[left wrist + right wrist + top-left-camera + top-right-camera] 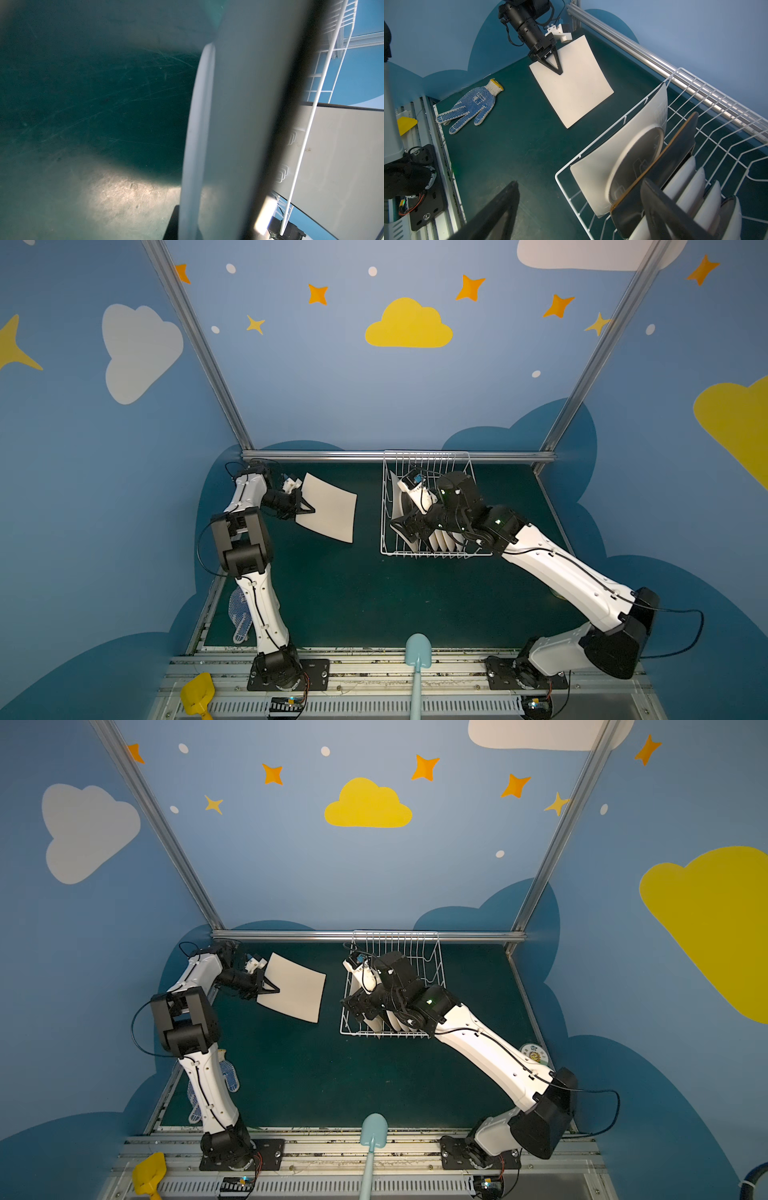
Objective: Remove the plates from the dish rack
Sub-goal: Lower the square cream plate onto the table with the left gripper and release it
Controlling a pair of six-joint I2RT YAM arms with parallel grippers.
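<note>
Across the green mat [353, 593], the rack [436, 556] sits at the back, right of centre, with seven plates [442, 539] standing on edge in it: one cream square [602, 162] at its left end, a round one next, then one black square [679, 149], then what I count as four round ones [689, 168] in a row toward the right. An eighth, the held square [330, 508], is out of the rack and left of it, low over the mat; I cannot tell whether it touches. My left gripper [309, 510] is clenched on its left edge. My right gripper [579, 182] hangs spread wide over the rack's left end, one finger outside the wire, the other just past the black square. The plates' top edges run front to back, so I judge the right arm, the nearer one, should take the next. One glove [471, 106] lies front left.
</note>
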